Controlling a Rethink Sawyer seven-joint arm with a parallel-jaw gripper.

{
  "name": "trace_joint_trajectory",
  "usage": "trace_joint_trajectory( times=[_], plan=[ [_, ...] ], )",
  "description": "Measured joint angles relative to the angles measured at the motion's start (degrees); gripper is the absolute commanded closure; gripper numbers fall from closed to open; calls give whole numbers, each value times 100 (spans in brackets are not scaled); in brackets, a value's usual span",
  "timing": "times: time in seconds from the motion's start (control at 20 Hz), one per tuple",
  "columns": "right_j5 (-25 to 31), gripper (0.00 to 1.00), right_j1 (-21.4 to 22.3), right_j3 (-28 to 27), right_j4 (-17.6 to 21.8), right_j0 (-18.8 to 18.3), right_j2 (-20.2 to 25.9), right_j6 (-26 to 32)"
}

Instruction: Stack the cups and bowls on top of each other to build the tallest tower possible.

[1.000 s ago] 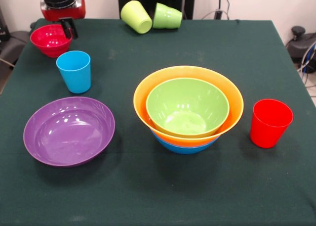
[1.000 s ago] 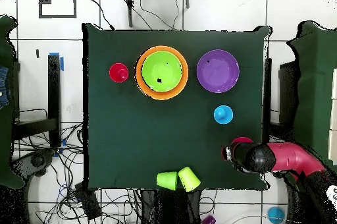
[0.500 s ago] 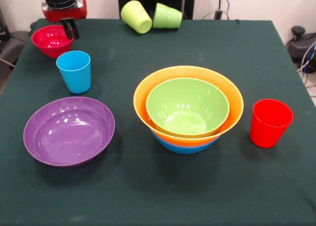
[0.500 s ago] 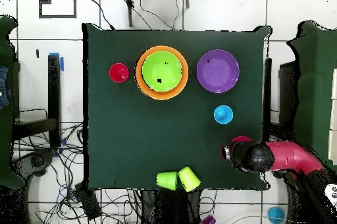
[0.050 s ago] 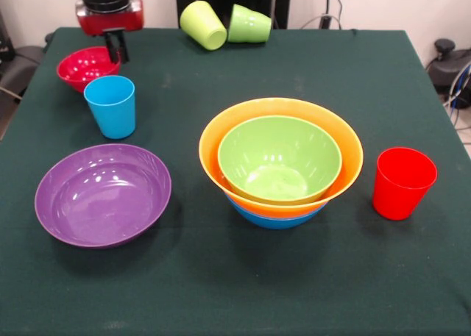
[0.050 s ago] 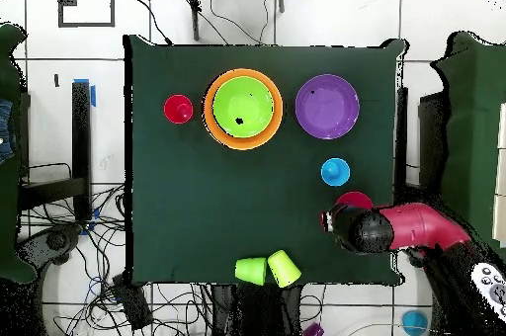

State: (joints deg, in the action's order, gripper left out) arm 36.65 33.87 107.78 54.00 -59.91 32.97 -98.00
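My gripper (image 5: 116, 48) is at the far left of the table, shut on the right rim of the small red bowl (image 5: 82, 68). In the overhead view the red arm (image 6: 410, 228) covers part of that bowl (image 6: 353, 200). The tower (image 5: 280, 159) is a green bowl nested in an orange one, over a blue one, at mid table. A sky blue cup (image 5: 110, 106) stands upright just in front of the red bowl. The wide purple bowl (image 5: 103, 195) sits at the near left. A red cup (image 5: 402, 181) stands upright at the right. The yellow-green cup (image 5: 203, 25) and green cup (image 5: 249, 23) lie on their sides at the far edge.
A dark green cloth covers the table (image 5: 235, 292). Its left edge runs close beside the red bowl. Cables and furniture legs lie on the floor around the table (image 6: 158, 302).
The gripper has moved right and slightly towards the table's middle, and the small red bowl has shifted with it, closer to the sky blue cup. Everything else stays put.
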Motion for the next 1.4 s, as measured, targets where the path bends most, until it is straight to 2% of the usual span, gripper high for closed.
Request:
trace_joint_trajectory(
  times=[0.2,0.25,0.35,0.4,0.55,0.6,0.65,0.75,0.85,0.95,1.1,1.4],
  plan=[
    [-385,100,219,136,-7,611,-332,-358],
    [-633,100,340,221,-11,1051,-576,-703],
    [-769,100,403,272,-30,1315,-718,-941],
    [-985,100,503,361,-85,1788,-976,-1406],
    [-1109,100,570,428,-147,2190,-1199,-1827],
    [-1160,100,616,466,-202,2516,-1378,-2175],
    [-1161,100,629,479,-235,2677,-1471,-2340],
    [-1165,100,636,487,-265,2795,-1538,-2463],
    [-1164,100,646,509,-343,3141,-1767,-2817],
    [-1165,100,651,530,-384,3272,-1892,-2959],
    [-1165,100,677,580,-437,3277,-1957,-3001],
    [-1162,100,974,876,-773,2688,-1818,-3001]
  ],
)
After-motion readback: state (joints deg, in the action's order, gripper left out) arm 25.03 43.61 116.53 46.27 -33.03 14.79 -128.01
